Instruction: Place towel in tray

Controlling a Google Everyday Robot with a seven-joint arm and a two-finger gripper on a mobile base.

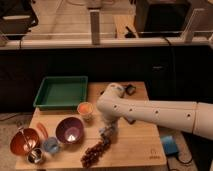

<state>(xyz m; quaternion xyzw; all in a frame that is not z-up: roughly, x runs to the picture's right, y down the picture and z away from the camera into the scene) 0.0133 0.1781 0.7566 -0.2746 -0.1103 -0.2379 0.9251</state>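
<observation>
Shallow green tray (59,106) at rear left, gripper (107,133) low beside dark grapes (94,152), its grip cannot be told

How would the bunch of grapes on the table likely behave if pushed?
The grapes form a lumpy, loose cluster, so they would probably drag and flex rather than slide as one piece. Round berries might roll if any came off. They lie just in front of the gripper, near the front edge of the table, so a push could send them off.
</observation>
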